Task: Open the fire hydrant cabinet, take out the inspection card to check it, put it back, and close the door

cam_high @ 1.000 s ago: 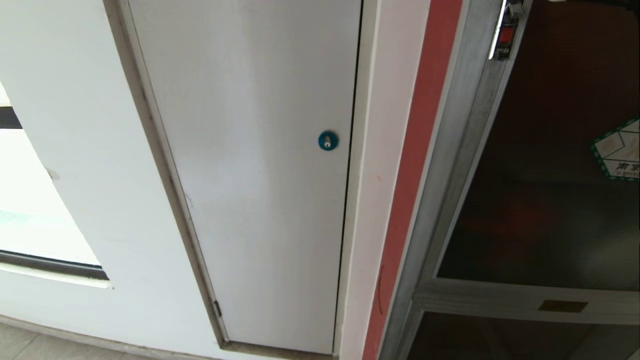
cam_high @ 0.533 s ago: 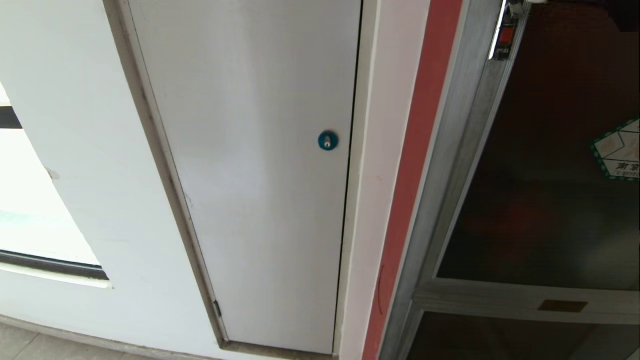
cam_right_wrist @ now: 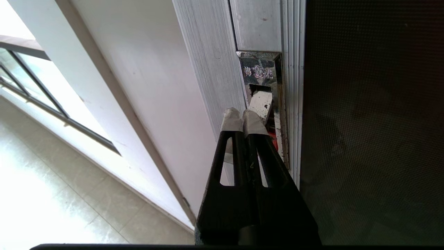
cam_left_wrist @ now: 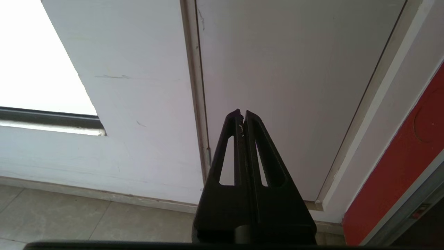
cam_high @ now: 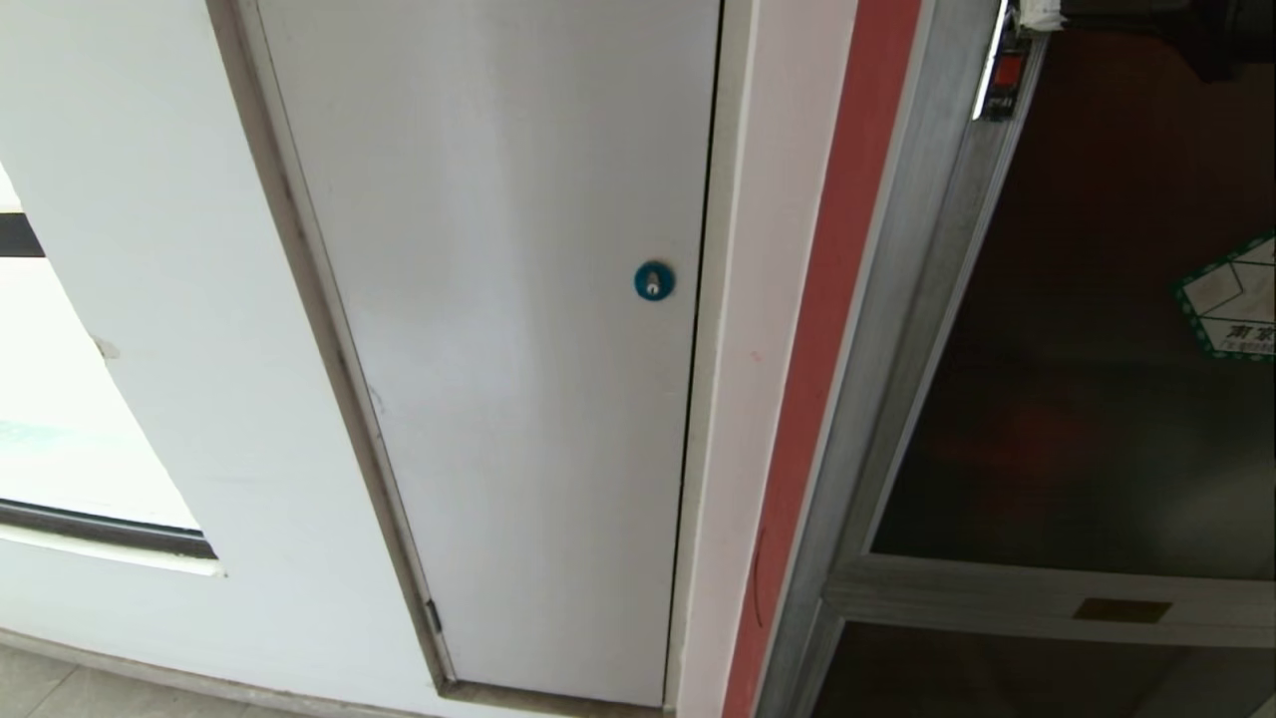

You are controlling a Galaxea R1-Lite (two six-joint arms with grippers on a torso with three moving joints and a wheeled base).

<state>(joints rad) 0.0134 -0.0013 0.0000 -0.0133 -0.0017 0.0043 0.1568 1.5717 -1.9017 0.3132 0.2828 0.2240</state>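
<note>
Pincer [cam_right_wrist: 242, 116] on the right arm, shut, has edged nearer the door [cam_right_wrist: 371, 139] latch [cam_right_wrist: 262, 100].

We observed a plain white door [cam_high: 518, 379] with a blue round lock [cam_high: 654, 280] filling the centre, set in a white wall [cam_high: 150, 299]. At the right stood the fire hydrant cabinet [cam_high: 897, 299], aluminium-framed beside a red strip [cam_high: 827, 329]. Its dark glass door [cam_high: 1077, 419] appeared closed, bearing a green-bordered sticker [cam_high: 1234, 299] and a brass plate [cam_high: 1121, 610] on the crossbar.
</note>
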